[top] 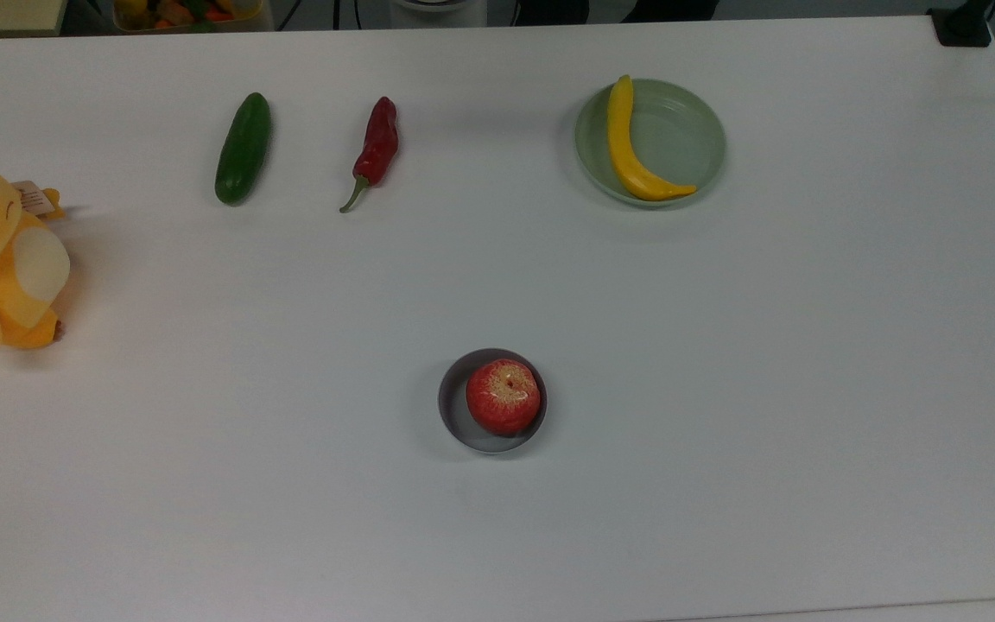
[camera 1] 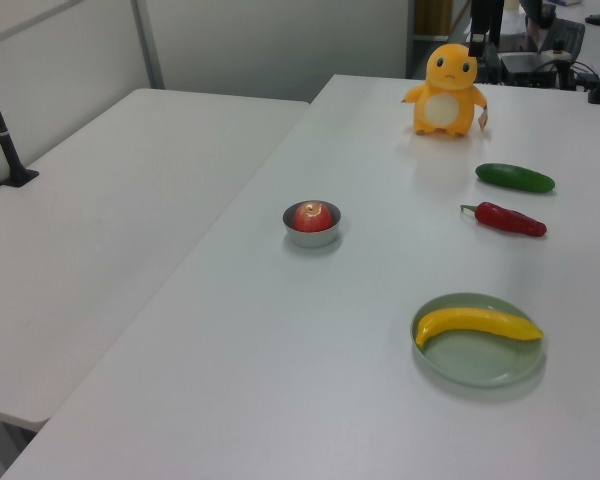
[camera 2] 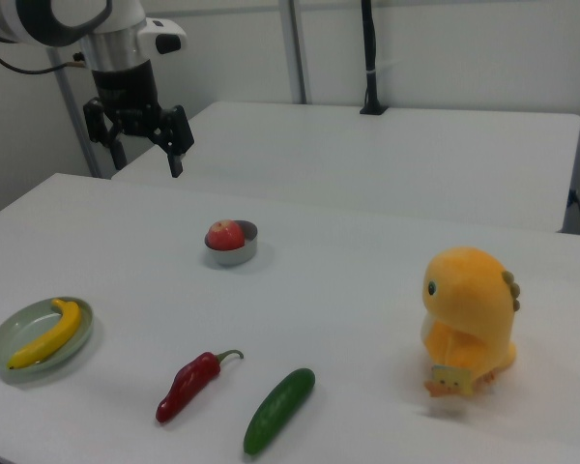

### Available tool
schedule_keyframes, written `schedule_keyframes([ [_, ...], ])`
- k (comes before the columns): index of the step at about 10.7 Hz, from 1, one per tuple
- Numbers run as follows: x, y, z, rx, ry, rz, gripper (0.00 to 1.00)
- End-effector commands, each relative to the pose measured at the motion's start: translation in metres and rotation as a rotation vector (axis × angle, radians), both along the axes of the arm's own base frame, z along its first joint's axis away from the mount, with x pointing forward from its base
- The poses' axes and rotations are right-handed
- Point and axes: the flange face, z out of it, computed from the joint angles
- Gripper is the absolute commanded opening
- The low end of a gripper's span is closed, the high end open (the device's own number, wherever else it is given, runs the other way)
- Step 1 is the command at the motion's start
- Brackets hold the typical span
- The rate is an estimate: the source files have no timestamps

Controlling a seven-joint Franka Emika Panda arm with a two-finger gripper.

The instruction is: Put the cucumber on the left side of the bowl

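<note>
The gripper (camera 2: 147, 145) is hanging high above the table (camera 2: 367, 280) with its fingers spread apart, holding nothing. On the table, the bowl (camera 2: 234, 253) is cradling an apple (camera 2: 224, 234). The cucumber (camera 2: 278, 410) is lying beside the red chili (camera 2: 188, 385), well apart from the bowl.

I read this as a lab or office test room — plain white tables (camera 1: 130, 180) pushed side by side, bare partition walls (camera 2: 445, 48), a black clamped pole (camera 2: 369, 58), cabling and equipment (camera 1: 540, 50) behind
</note>
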Motion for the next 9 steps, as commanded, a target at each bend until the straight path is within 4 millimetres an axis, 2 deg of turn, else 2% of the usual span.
schedule_keyframes([
  [1,0.000,0.003,-0.009,0.007,-0.006,0.026,1.00],
  [5,-0.001,0.004,-0.009,0.007,-0.003,0.030,1.00],
  [9,-0.005,0.011,-0.021,-0.012,0.031,0.108,1.00],
])
